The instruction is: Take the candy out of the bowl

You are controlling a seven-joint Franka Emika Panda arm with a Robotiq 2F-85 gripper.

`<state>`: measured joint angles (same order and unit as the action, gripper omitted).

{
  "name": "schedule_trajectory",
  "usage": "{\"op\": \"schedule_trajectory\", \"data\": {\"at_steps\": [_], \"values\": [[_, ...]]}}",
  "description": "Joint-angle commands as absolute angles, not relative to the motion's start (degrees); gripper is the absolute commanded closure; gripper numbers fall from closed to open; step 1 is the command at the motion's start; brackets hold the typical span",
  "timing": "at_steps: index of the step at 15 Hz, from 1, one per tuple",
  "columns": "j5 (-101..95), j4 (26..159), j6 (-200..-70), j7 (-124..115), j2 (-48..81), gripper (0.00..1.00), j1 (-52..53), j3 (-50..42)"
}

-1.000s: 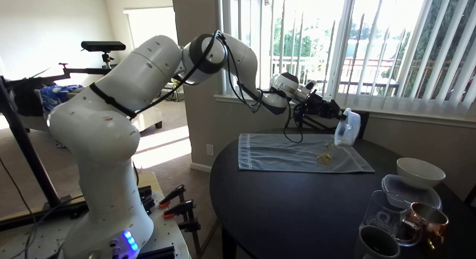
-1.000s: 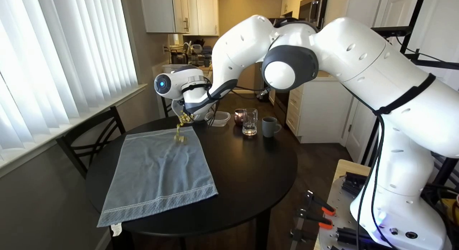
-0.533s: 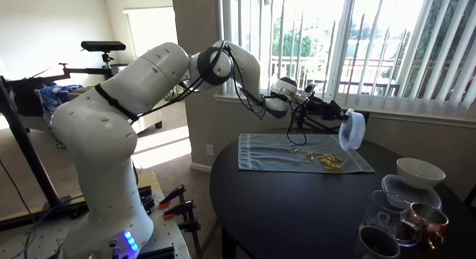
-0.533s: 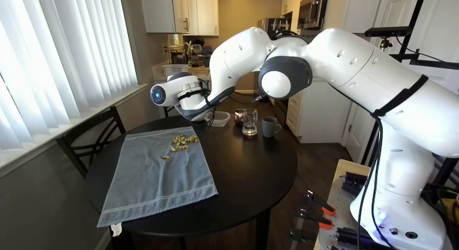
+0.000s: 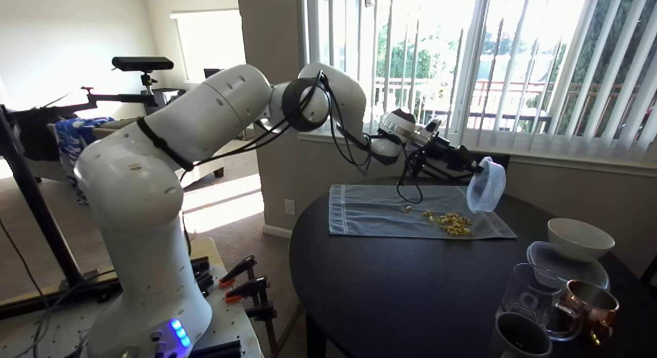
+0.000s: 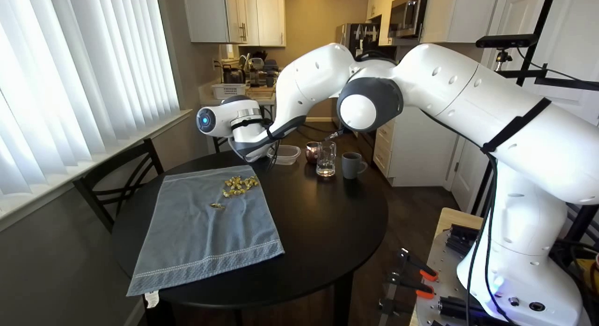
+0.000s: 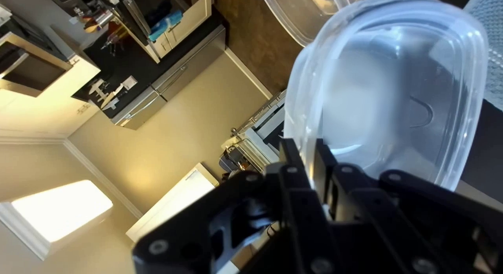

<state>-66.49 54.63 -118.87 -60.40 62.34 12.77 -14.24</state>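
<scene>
At the left of an exterior view, the white jointed robot arm (image 5: pixel 220 104) reaches over the round black table (image 5: pixel 390 286). A grey-blue woven cloth (image 5: pixel 380 209) lies toward the table's far edge, presumably spread to catch small pieces and stop them rolling off. On it, near the cloth's front right corner, lies the candy (image 5: pixel 454 224), a loose scatter of tiny yellowish-gold and brown pieces, with a stray to the left.

Further right, the jaws of the black two-fingered gripper (image 7: pixel 305 146) are clamped on the rim of the translucent, rounded-square plastic bowl (image 5: pixel 486 186). It is steeply tilted, mouth toward the cloth; a hold at the rim leaves the opening free for tipping. No candy can be made out inside it in the wrist view, though part there is blurred, so the emptying looks done.

Near the table's right edge stand a matte dark-grey mug (image 5: pixel 523 333), a clear glass mug (image 5: pixel 526 291), a clear plastic container (image 5: pixel 575 276), a round glossy white bowl (image 5: pixel 577 242) and a shiny copper-coloured mug (image 5: pixel 595 312), probably kept there out of the arm's way.

No brand is legible: the white tag (image 6: pixel 152 299) at a cloth corner, past the table's edge, and the white basket (image 6: pixel 229 90) behind carry at most print too small to read.
</scene>
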Motion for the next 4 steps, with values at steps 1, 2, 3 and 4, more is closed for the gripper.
{"op": "schedule_trajectory", "data": {"at_steps": [1,2,3,4], "values": [[-64.0,50.0,-116.7,-60.6,64.5,0.97,11.1,-11.9],[-63.4,49.2,-116.5,-60.6,65.0,0.97,11.0,-11.7],[-63.0,48.5,-116.3,-60.5,65.4,0.97,11.0,-11.7],[-62.7,48.0,-116.3,-60.2,65.7,0.97,11.0,-11.8]]}}
